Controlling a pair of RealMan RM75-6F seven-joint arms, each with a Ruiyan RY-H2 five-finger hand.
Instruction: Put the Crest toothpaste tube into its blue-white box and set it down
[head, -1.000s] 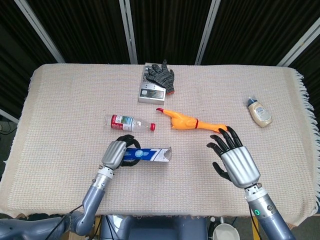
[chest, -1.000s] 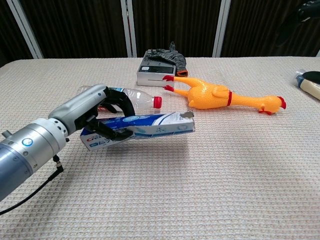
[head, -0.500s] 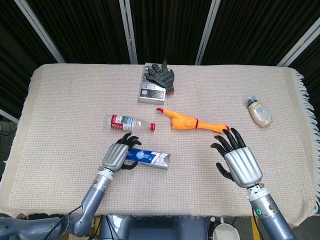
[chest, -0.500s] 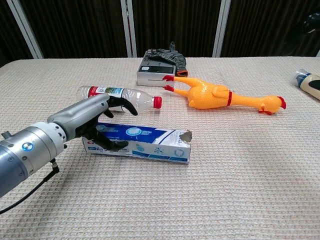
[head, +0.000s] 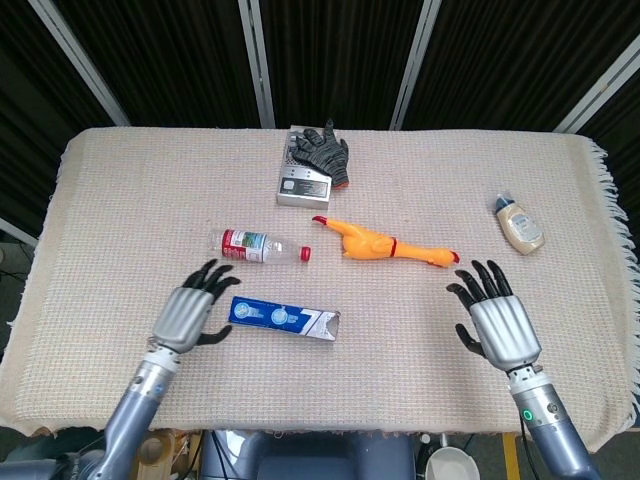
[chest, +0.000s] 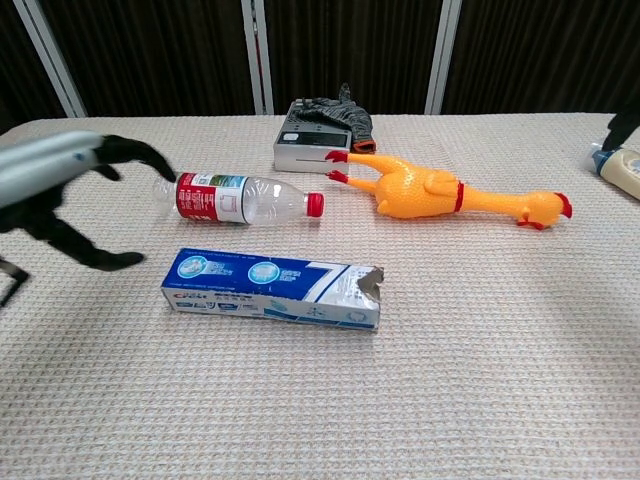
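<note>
The blue-white Crest box (head: 285, 319) (chest: 273, 289) lies flat on the cloth, its torn open end pointing right. The toothpaste tube itself does not show in either view. My left hand (head: 187, 315) (chest: 62, 196) hovers just left of the box, fingers spread, holding nothing and apart from it. My right hand (head: 498, 321) is at the front right with its fingers spread and nothing in it; only dark fingertips (chest: 626, 122) show at the chest view's right edge.
A plastic bottle with a red cap (head: 260, 246) (chest: 240, 197) lies just behind the box. A rubber chicken (head: 385, 243) (chest: 450, 194) lies mid-table. A grey device with a black glove (head: 315, 166) (chest: 322, 131) sits at the back. A small cream-coloured bottle (head: 520, 225) lies far right.
My left hand set the box down on the cloth, let go and drew back to the left. The right hand moved toward the front right.
</note>
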